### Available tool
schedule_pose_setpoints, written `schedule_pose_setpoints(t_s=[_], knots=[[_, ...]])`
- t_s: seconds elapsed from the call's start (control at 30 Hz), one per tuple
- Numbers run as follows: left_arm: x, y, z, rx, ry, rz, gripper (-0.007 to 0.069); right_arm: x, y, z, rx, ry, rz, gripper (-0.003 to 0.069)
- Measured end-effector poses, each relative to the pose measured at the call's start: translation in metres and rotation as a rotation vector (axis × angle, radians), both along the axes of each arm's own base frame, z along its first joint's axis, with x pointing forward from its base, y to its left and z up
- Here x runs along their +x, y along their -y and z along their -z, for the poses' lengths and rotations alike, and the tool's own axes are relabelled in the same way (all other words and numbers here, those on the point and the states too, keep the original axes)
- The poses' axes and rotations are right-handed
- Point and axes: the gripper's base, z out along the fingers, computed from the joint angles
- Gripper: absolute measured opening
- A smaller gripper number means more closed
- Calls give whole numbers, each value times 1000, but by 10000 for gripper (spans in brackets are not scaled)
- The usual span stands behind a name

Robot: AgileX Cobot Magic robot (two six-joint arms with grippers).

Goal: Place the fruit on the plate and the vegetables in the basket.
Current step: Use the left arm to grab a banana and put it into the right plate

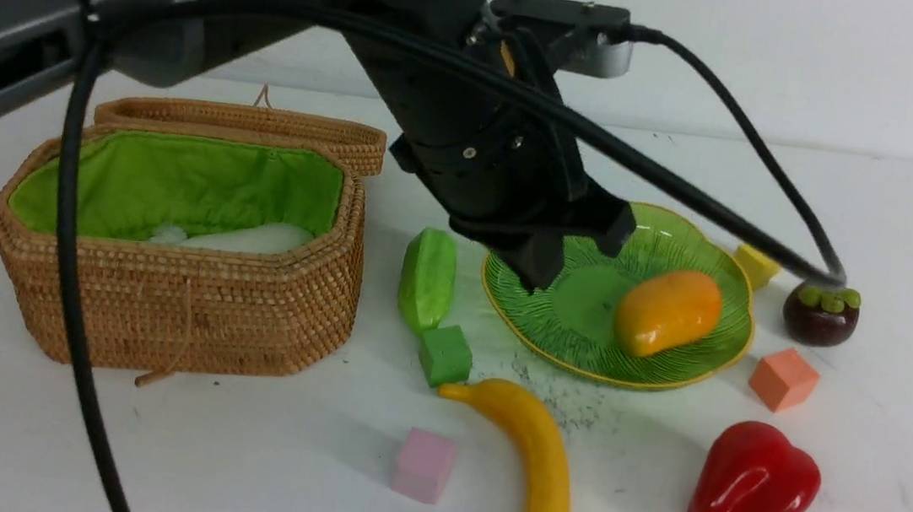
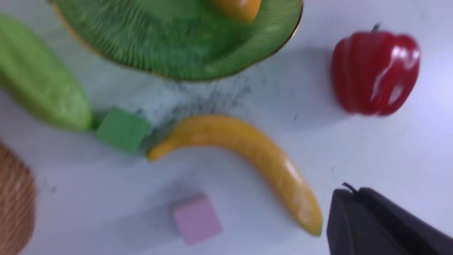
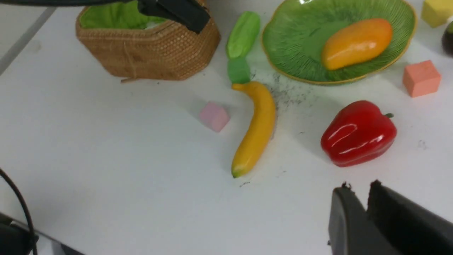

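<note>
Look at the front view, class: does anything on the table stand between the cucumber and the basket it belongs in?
No object visibly stands between the cucumber and the basket; bare table separates them. The basket's near wall must still be cleared, and the green cube sits at the cucumber's near end.

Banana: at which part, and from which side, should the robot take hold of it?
Grip the banana at mid-length, coming from above, fingers across its narrow width. It lies flat, its bare middle thick and gently curved; its stem end sits close to the green cube, so that end looks the poorer choice.
</note>
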Motion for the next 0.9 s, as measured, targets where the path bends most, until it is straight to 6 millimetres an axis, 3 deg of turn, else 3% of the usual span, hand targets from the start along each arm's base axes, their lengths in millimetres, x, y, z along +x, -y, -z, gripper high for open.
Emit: schedule_pose_setpoints(t_s=[0.17,0.3,0.4,0.5,0.53,0.63,0.77,0.9], knots=[[-43,19,24,188,-16,-21,-13,-2,-2,1,-12,-6,-39,97],[-72,44,52,198,-47,-62,-13,-3,-1,2,-22,-10,-42,97],[-70,56,70,168,-68,-101,33,-3,-1,2,-22,-10,-42,97],[-63,66,94,179,-85,-112,159,-3,-1,2,-32,-1,-50,97],[-62,67,95,183,-88,-111,169,-3,-1,2,-33,-1,-51,97],[-55,78,129,222,-115,-115,388,-3,-1,2,-45,10,-60,97],[-47,85,158,260,-107,-108,537,-3,-1,2,-56,20,-69,97],[-41,87,179,298,-90,-125,575,-3,-1,2,-58,22,-71,97]])
